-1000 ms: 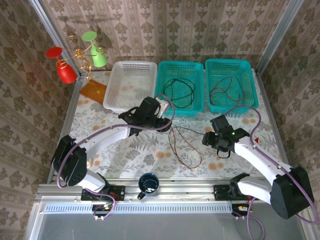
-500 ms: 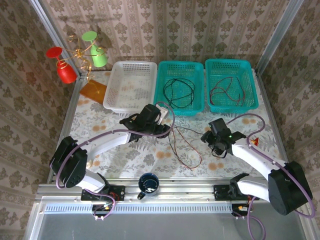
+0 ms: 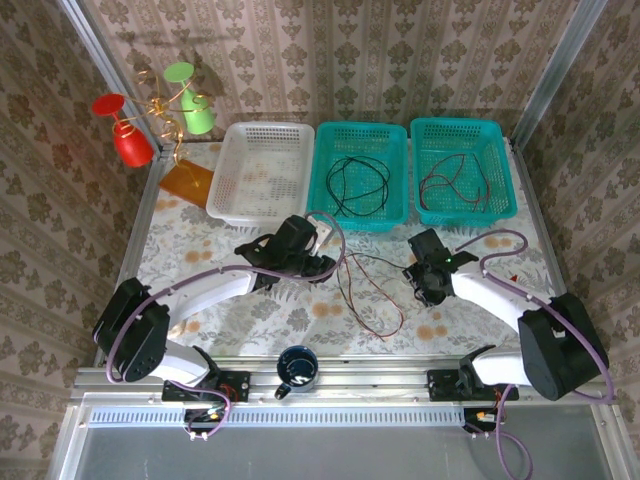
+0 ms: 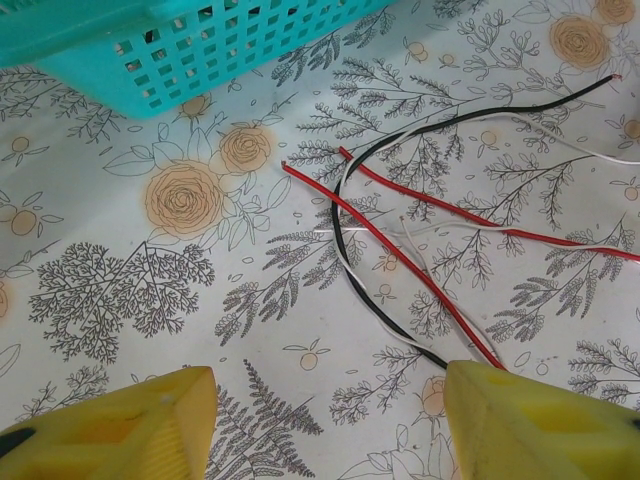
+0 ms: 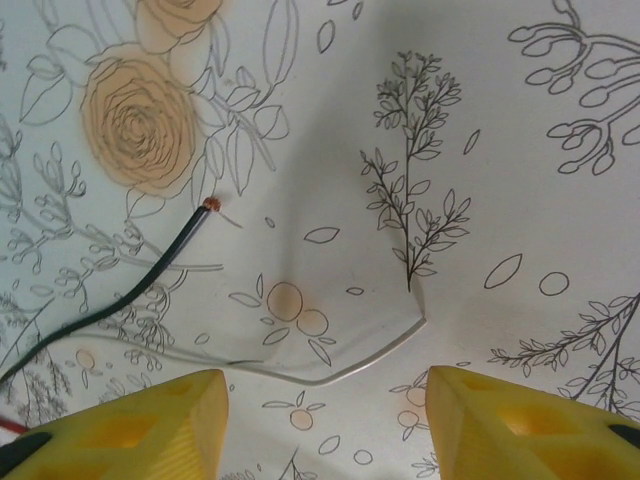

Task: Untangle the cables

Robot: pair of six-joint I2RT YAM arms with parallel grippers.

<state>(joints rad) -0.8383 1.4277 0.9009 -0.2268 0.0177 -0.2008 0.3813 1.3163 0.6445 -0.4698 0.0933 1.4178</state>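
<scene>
A loose tangle of thin red, black and white cables (image 3: 341, 290) lies on the flowered tablecloth between my two grippers. In the left wrist view the red cable (image 4: 400, 255) and the black cable (image 4: 345, 250) run side by side toward the right finger (image 4: 540, 420). My left gripper (image 4: 325, 430) is open and holds nothing. A white cable (image 5: 330, 378) curves just ahead of my right gripper (image 5: 325, 430), which is open and empty. Further left lies a black cable end (image 5: 130, 290). In the top view the left gripper (image 3: 325, 262) and right gripper (image 3: 420, 275) flank the tangle.
At the back stand a white basket (image 3: 228, 175), a teal basket (image 3: 325, 205) with a black cable and a second teal basket (image 3: 497, 210) with a dark red cable. A dark mug (image 3: 297, 368) sits at the near edge. A gold spiral stand (image 3: 165, 110) is at the back left.
My right gripper has swung left toward the cable ends and its jaws have narrowed slightly. The left gripper has shifted a little nearer the tangle. The cables lie as before.
</scene>
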